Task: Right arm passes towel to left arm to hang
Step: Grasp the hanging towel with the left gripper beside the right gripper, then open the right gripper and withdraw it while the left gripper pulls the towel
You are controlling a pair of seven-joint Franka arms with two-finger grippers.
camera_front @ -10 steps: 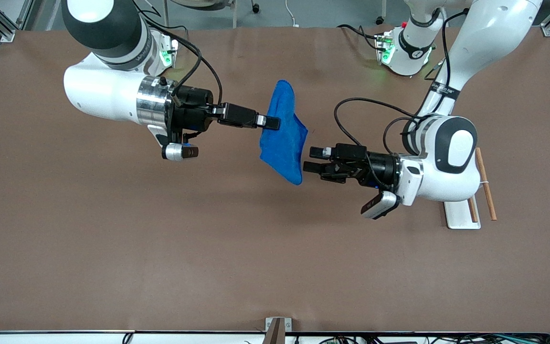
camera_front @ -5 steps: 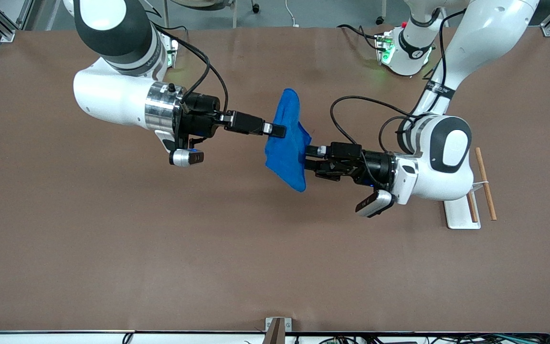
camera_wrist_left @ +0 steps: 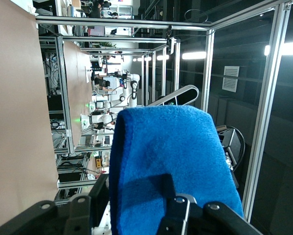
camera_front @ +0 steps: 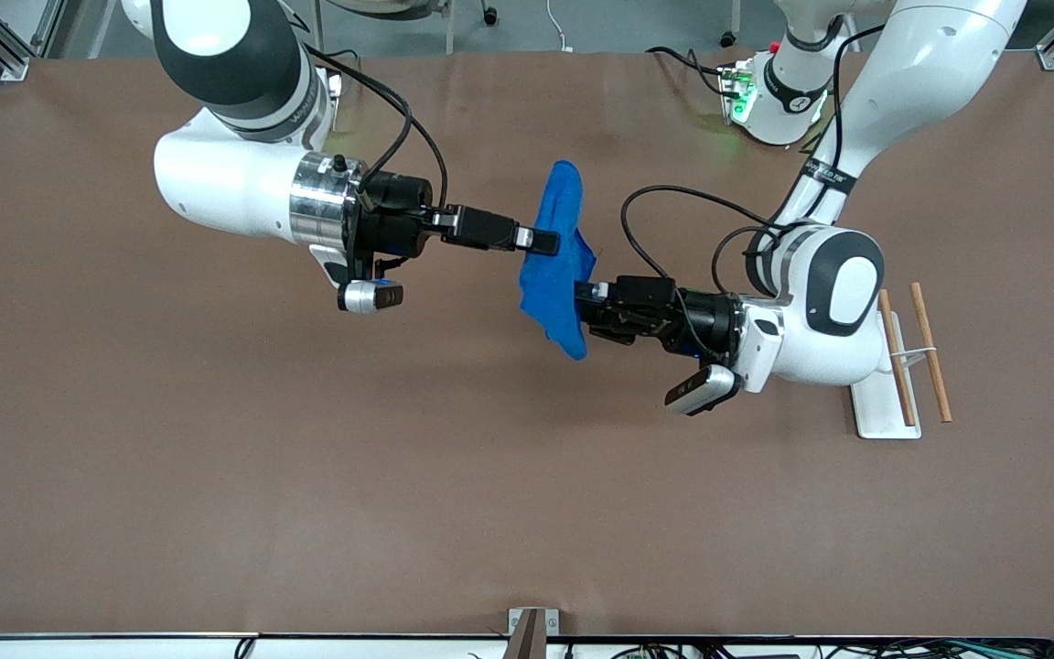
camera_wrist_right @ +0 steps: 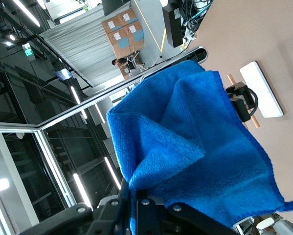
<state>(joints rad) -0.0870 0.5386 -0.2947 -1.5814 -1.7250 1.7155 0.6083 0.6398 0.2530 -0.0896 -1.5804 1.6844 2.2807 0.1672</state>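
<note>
I am holding the towel [camera_front: 556, 258] up over the middle of the brown surface [camera_front: 216, 476], just above centre of the front view, with my right tool [camera_front: 545, 242] clamped on its upper part. My left tool [camera_front: 585, 313] is reaching in at the towel's lower edge, fingers either side of the cloth; I cannot tell whether they are pinching it. The white rack base [camera_front: 884, 407] with its two wooden rods [camera_front: 930, 352] is sitting at the right of the frame, by my left arm.
</note>
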